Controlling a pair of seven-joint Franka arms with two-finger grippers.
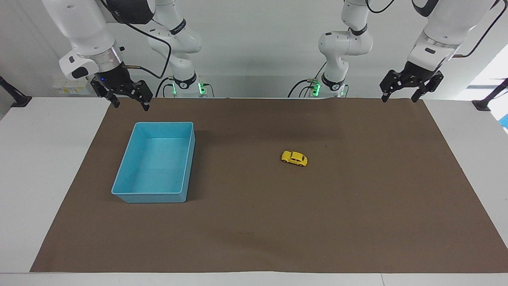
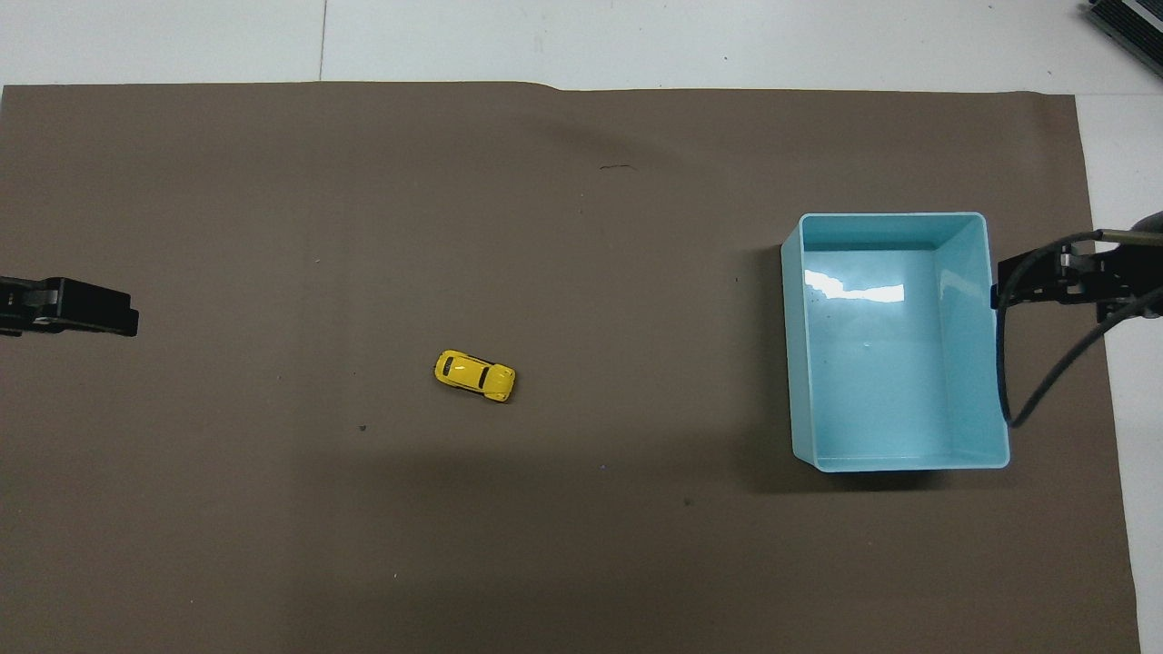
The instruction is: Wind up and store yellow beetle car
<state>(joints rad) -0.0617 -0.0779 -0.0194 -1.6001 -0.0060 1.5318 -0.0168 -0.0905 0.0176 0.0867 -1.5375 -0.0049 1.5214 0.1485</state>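
The yellow beetle car (image 1: pixel 294 158) stands on its wheels on the brown mat, toward the left arm's end of the table; it also shows in the overhead view (image 2: pixel 474 375). The blue bin (image 1: pixel 151 196) stands empty toward the right arm's end and shows in the overhead view too (image 2: pixel 998 363). My left gripper (image 1: pixel 399 98) hangs open and empty over the middle of the mat's left edge, well apart from the car, and shows in the overhead view (image 2: pixel 82 308). My right gripper (image 1: pixel 131 105) hangs open and empty over the mat just right of the bin, and shows in the overhead view (image 2: pixel 1054 278).
The brown mat (image 1: pixel 278 222) covers most of the white table (image 1: pixel 35 167). A black cable (image 2: pixel 1045 391) hangs from the right arm over the bin's outer wall. The two other arm bases stand at the table's robot edge.
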